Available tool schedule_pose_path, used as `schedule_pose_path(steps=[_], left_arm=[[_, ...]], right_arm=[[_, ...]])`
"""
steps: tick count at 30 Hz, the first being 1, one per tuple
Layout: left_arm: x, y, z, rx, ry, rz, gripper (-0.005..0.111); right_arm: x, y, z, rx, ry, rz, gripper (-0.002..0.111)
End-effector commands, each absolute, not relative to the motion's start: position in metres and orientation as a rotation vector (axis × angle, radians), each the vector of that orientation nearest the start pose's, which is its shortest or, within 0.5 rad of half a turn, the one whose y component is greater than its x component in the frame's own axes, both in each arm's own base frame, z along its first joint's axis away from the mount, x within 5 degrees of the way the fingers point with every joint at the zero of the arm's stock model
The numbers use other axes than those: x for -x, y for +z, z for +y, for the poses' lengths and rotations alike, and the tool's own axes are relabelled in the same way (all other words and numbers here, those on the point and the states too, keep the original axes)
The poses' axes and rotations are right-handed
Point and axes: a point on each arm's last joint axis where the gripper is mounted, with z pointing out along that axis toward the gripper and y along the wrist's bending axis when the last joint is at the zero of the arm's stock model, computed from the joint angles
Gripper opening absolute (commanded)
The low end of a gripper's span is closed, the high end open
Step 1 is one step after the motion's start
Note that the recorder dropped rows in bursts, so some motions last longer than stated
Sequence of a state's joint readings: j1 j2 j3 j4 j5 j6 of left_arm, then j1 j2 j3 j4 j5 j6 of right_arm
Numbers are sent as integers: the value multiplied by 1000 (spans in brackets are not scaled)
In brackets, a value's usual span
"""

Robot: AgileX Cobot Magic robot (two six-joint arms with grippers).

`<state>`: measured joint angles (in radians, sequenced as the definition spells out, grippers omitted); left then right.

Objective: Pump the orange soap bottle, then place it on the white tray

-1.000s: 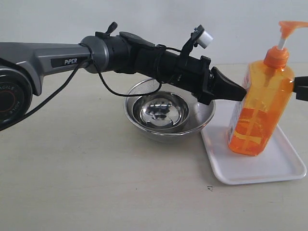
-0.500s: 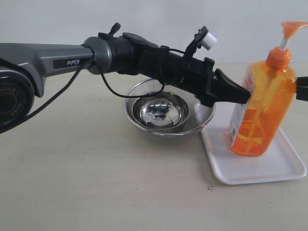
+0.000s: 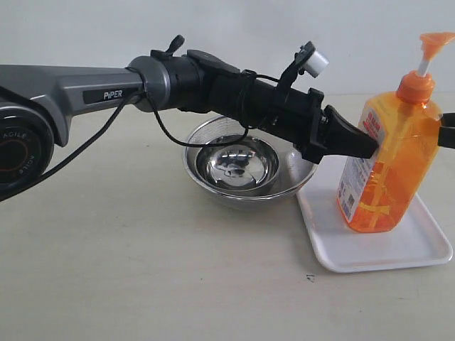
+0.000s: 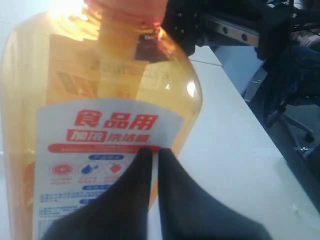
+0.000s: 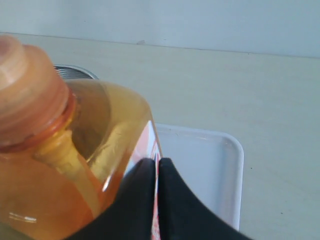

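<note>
The orange soap bottle (image 3: 387,163) stands on the white tray (image 3: 370,257), its top leaning a little to the right. My left gripper (image 3: 371,147) is shut, and its closed tips press against the bottle's left side on the label (image 4: 105,145). My right gripper (image 3: 446,132) comes in from the right edge, also shut, with its tips against the bottle's other side. In the left wrist view the left gripper (image 4: 151,151) touches the bottle (image 4: 100,85). In the right wrist view the right gripper (image 5: 156,161) meets the bottle (image 5: 60,150) above the tray (image 5: 210,155). Neither gripper holds anything.
A round steel bowl (image 3: 249,167) with a smaller bowl inside sits just left of the tray, under the left arm (image 3: 213,89). Its rim (image 5: 75,72) shows behind the bottle in the right wrist view. Bare beige table lies in front.
The left arm has moved to the right with its tips on the bottle. The bottle has slid a little to the right on the tray and leans slightly more.
</note>
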<state>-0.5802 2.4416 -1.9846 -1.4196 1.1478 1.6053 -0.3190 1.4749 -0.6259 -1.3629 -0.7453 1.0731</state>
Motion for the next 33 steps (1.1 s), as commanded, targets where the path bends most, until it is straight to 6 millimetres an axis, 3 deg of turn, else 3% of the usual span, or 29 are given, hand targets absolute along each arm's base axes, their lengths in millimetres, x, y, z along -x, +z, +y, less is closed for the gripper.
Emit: schedule_pose_path(steps=[1,7,33], left_arm=[[-384,184,-350,-1465,-1360,1504,5],[-395,183,-342,-1423,-1312,1533,5],[-400,184,-343,-1368,-1279,1531,5]], right_arm=[[-272,214,-25,319,432,1993,0],[-271,211,-26,311,429,2025,0],[-269,209,-26,293,453,2061,0]])
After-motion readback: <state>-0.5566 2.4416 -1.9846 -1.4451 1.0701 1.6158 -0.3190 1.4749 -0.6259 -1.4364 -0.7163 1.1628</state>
